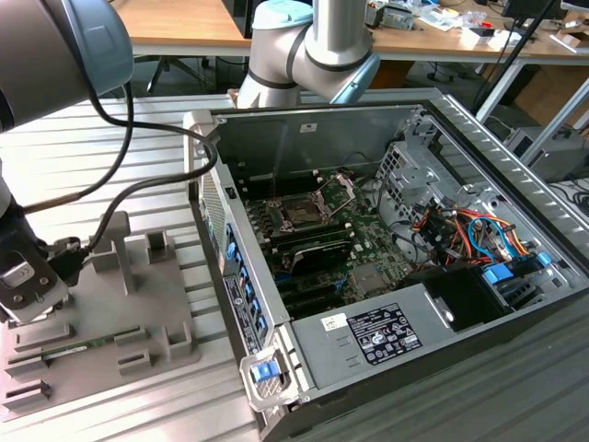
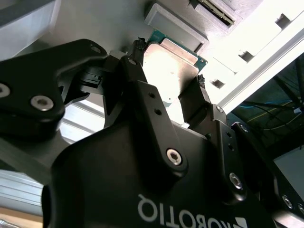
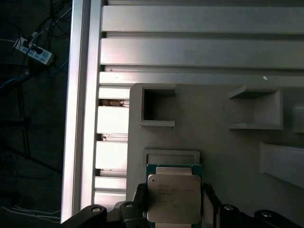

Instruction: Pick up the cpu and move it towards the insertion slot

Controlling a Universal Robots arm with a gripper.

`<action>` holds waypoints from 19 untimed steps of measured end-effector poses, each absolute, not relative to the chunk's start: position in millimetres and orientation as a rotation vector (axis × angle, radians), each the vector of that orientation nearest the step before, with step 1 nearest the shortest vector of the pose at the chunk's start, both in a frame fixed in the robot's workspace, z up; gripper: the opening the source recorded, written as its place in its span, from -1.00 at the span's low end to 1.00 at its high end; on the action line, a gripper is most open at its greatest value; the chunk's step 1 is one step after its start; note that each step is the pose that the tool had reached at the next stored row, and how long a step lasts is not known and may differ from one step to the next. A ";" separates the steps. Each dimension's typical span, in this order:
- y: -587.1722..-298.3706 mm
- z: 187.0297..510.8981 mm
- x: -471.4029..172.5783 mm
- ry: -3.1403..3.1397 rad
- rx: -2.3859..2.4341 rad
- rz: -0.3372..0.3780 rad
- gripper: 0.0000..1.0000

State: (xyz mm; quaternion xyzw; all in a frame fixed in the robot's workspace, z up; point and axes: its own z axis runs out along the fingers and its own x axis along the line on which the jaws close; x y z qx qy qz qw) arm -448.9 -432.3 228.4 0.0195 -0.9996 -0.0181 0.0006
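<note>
The gripper (image 2: 168, 64) holds the cpu (image 3: 173, 197) tight, one finger on each side. The cpu is right over the grey tray (image 3: 213, 123), at the exterior view's left. The slot (image 1: 302, 214) is well apart, inside the open case (image 1: 368, 120).

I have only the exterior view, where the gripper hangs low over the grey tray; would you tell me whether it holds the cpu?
Observer: Yes; in the first wrist view the gripper is shut on the cpu, gripping two opposite edges.
Operator: Which face is up?
Observer: Its silvery metal top faces that camera.
Operator: Is it clear of the tray?
Observer: I cannot tell; it lies right beside a raised rim of the grey tray.
</note>
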 end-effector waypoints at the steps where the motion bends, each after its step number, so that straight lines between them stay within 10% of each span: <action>1: -432.3 228.8 -448.9 -3.139 0.061 -0.057 0.09; 19: -432.3 236.5 -448.9 -3.139 0.061 -0.057 0.09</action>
